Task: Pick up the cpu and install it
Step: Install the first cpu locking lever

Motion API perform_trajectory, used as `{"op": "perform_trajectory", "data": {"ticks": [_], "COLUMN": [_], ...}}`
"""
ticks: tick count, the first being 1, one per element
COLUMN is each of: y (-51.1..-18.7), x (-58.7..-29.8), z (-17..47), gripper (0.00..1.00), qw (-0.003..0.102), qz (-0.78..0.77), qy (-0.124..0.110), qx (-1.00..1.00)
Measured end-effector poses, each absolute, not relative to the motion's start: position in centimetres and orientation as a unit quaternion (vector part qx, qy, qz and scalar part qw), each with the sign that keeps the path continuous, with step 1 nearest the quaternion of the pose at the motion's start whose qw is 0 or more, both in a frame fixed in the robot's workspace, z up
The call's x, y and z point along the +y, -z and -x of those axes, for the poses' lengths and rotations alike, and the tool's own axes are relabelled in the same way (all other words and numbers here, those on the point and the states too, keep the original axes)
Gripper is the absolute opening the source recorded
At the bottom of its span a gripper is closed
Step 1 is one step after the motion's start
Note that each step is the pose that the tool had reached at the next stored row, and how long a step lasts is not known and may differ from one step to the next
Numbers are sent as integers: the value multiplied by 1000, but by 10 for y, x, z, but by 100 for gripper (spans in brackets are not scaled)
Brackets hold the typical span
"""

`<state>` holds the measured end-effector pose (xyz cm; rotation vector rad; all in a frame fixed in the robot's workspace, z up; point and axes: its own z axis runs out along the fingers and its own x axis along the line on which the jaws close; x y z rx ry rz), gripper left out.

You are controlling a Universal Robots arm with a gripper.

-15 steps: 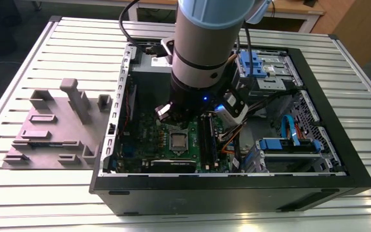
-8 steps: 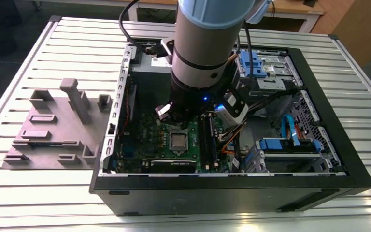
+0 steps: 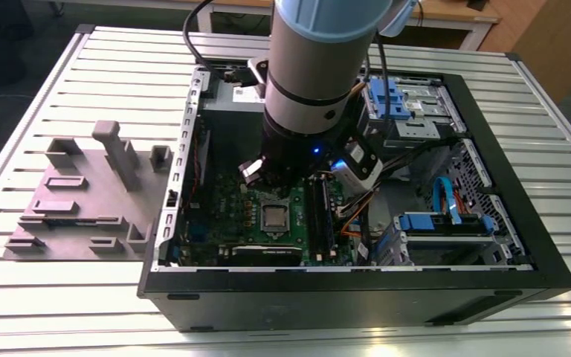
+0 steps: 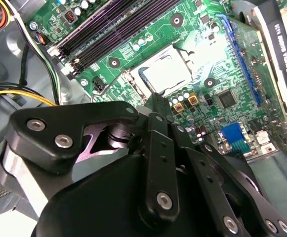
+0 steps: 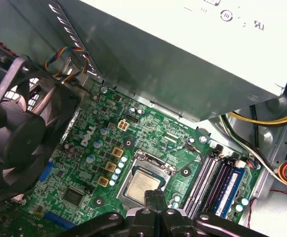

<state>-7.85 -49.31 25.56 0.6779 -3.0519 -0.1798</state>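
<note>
Fingers (image 5: 155,205) of the black gripper (image 5: 155,197) met together, empty, just above the small silvery-grey square cpu (image 5: 142,184) seated in the green motherboard's (image 5: 99,143) metal-framed socket (image 5: 143,180).

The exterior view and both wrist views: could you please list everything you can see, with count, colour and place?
cpu: one, silvery-grey, lying in the socket on the motherboard, free of the gripper.
motherboard: one, green, on the floor of the computer case.
memory slots: several, black and blue, beside the socket.
power-supply box: one, grey, at the motherboard's edge.
fan: one, black, by the motherboard.
computer case: one, black, open, on the table.
fixture: one, grey blocks, on the exterior view's left of the case.
table: one, ribbed metal.
arm: one, silver and pale blue, reaching into the case.
gripper: one, black, fingers together, just above the cpu.
</note>
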Motion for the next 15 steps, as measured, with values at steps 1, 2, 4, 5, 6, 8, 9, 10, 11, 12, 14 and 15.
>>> {"op": "perform_trajectory", "data": {"ticks": [1, 2, 4, 5, 6, 8, 9, 10, 11, 12, 14, 15], "y": [-257, -257, -257, -257, -257, -259, -260, -261, -262, -262, -265, -266], "x": [-493, -493, -493, -493, -493, -493, -493, -492, -492, -492, -492, -491], "z": [79, 78, 79, 78, 78, 78, 77, 77, 77, 77, 76, 76], "gripper": [10, 10, 10, 10, 10, 10, 10, 10, 10, 10, 10, 10], "qw": [5, 5, 5, 5, 5, 5, 5, 5, 5, 5, 5, 5], "qz": [-216, -217, -216, -216, -217, -217, -217, -217, -216, -216, -216, -216], "qy": [58, 58, 58, 58, 58, 58, 58, 58, 58, 58, 58, 58], "qx": [-975, -975, -975, -975, -975, -975, -975, -975, -975, -975, -975, -975]}}
